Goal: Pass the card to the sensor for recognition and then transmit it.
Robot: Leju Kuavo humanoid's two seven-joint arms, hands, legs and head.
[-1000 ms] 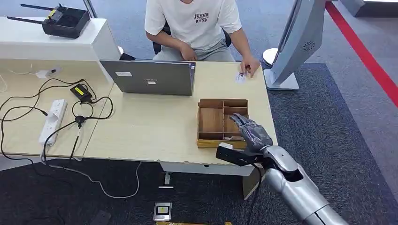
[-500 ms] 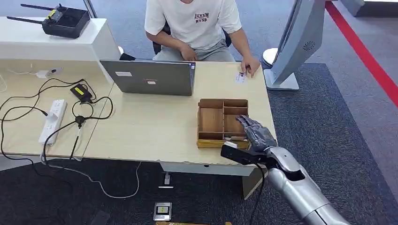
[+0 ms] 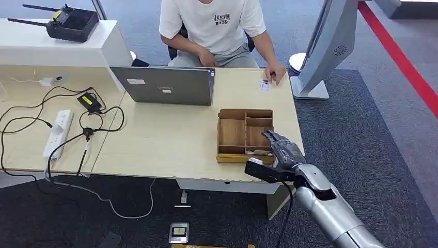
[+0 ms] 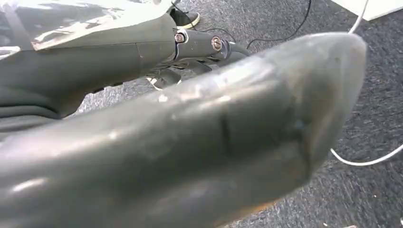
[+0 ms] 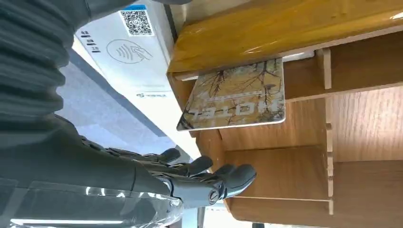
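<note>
A wooden divided box (image 3: 233, 132) stands near the table's front right corner. A card (image 5: 237, 95) printed with bare branches leans in the box's front slot behind its wall (image 5: 285, 28). My right hand (image 3: 281, 147) hovers at the box's front right corner. Its fingers (image 5: 204, 180) are stretched out, apart from the card and holding nothing. A small white card reader (image 3: 264, 86) lies at the table's front right, beside the box under my right hand. My left hand (image 4: 95, 57) hangs low with its thumb close in front of the camera; how its fingers lie is unclear.
A grey laptop (image 3: 165, 85) stands open at the table's far side in front of the person. A white kiosk (image 3: 323, 46) rises just right of the table. A power strip (image 3: 58, 132) and black cables lie at the left.
My right hand has slid back from over the box's right compartments to its front right corner, a little lower. The card, the box and the person have stayed put.
</note>
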